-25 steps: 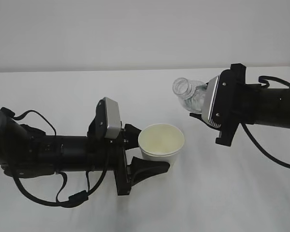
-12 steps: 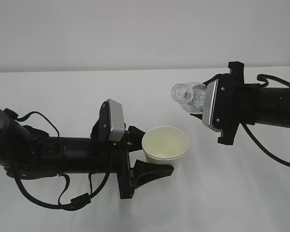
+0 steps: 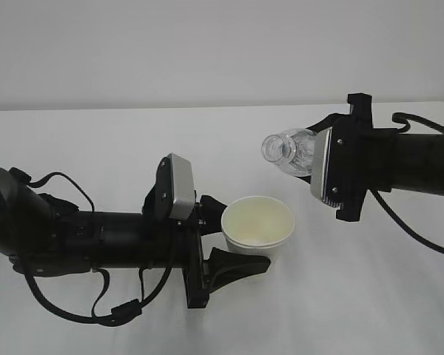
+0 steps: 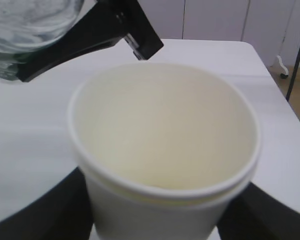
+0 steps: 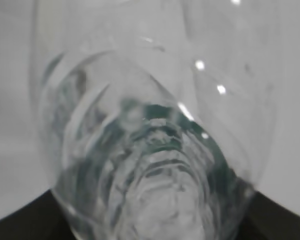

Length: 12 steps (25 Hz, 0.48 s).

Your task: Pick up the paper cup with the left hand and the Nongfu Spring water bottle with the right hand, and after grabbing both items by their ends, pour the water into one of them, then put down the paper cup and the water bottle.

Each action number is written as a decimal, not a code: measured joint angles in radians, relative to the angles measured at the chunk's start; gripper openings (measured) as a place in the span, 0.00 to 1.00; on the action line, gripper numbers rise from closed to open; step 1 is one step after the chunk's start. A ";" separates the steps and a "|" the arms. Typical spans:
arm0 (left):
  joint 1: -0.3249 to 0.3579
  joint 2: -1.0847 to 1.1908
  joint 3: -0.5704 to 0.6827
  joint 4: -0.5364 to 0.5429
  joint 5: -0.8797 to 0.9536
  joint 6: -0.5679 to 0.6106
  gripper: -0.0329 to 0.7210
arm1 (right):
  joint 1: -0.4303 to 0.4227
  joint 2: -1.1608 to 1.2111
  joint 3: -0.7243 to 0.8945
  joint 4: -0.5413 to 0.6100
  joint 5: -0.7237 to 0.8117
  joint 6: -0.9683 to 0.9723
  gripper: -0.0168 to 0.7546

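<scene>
The paper cup is small and white with a rolled rim and pale cream inside; it stands upright with its mouth open upward; the Nongfu Spring water bottle, clear ribbed plastic, lies tipped near level above and to the right of the cup, its capless neck pointing left.

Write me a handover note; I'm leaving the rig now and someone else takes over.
Left tool: shut on the paper cup, upright, just above the table.
Right tool: shut on the Nongfu Spring water bottle, tipped on its side, open mouth left, up and right of the cup.
Done: both picked up.
No stream visible; cup looks empty.
Left: bring mouth over cup, pour, set both down.
</scene>
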 joint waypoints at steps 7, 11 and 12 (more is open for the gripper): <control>-0.002 0.000 0.000 -0.011 0.000 0.000 0.68 | 0.000 0.000 0.000 0.000 -0.018 -0.032 0.61; -0.002 0.000 0.000 -0.014 0.000 0.000 0.68 | 0.000 0.000 0.000 0.000 -0.024 -0.056 0.61; -0.002 0.000 0.000 -0.017 0.000 0.000 0.68 | 0.000 0.000 0.000 0.000 -0.024 -0.067 0.61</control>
